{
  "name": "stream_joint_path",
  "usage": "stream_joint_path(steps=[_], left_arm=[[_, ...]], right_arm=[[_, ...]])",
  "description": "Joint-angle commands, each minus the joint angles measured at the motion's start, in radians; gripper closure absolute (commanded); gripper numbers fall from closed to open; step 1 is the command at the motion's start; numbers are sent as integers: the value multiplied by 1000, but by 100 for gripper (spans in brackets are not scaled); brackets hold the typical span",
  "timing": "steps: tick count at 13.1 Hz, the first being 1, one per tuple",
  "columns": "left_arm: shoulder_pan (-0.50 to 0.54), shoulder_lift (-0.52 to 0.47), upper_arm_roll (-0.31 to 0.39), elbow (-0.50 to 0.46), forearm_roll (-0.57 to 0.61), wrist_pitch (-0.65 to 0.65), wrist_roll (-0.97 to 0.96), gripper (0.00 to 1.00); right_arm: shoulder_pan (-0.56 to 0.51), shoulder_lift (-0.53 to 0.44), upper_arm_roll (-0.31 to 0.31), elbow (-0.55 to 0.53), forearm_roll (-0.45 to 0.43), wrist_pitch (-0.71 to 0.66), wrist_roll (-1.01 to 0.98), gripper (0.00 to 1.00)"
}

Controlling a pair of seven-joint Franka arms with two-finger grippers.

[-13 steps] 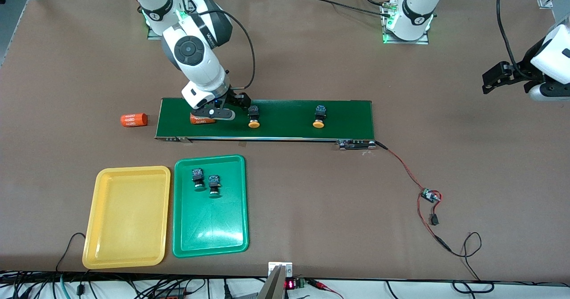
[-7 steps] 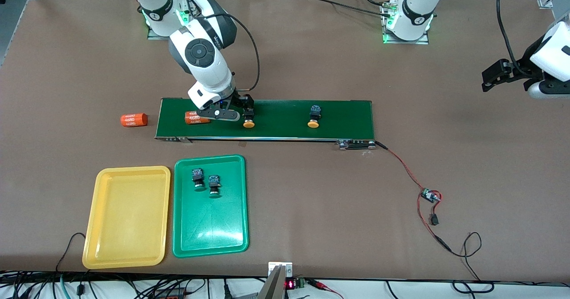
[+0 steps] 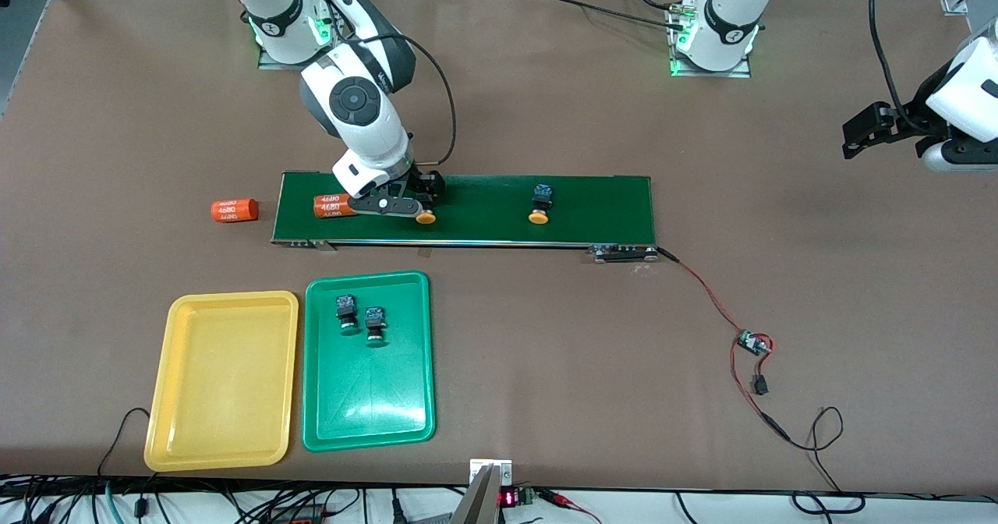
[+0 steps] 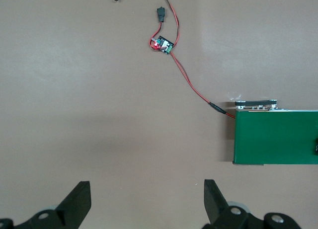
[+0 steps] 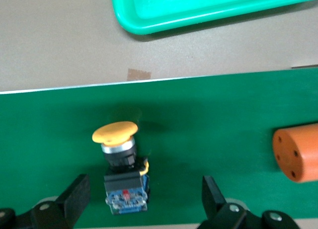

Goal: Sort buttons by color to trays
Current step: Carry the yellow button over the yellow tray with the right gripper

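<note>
My right gripper [image 3: 407, 204] hangs low over the dark green belt [image 3: 483, 228], open. One orange-yellow button [image 5: 121, 174] lies between its fingers [image 5: 74, 195], untouched, with its cap [image 3: 425, 217] showing. A second orange-yellow button [image 3: 539, 203] lies on the belt toward the left arm's end. Two green buttons [image 3: 345, 313] [image 3: 375, 325] lie in the green tray [image 3: 366, 407]. Beside it the yellow tray [image 3: 222, 384] holds nothing. My left gripper [image 4: 147, 199] waits open over bare table off the belt's end [image 4: 276, 139].
An orange cylinder [image 3: 331, 206] lies on the belt beside my right gripper; another [image 3: 234, 210] lies on the table past the belt's end. A red wire runs from the belt to a small circuit board [image 3: 752, 343].
Both orange-yellow buttons and the cylinder on the belt have shifted toward the right arm's end. My right gripper now has the nearer button between its fingers.
</note>
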Motion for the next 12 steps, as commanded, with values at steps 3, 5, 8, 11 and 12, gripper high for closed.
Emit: stream_joint_path(steps=[3,5,8,11,12], left_arm=[[-6,-14,-2,4,15,-22,23,0],[-6,-14,-2,6,15,-22,23,0],[-6,-14,-3,6,15,-30,23,0],[-6,-14,-2,6,15,-31,23,0],[-6,-14,-2,6,15,-31,23,0]], right_arm=[[13,43,-20,19,-58,29,23,0],[13,55,-22,19,-69,49,23,4],[12,63,-22,17,-86,50,17,19],[12,64,-26,17,-94,47,14,50],[12,64,-29,17,-94,46,14,59]])
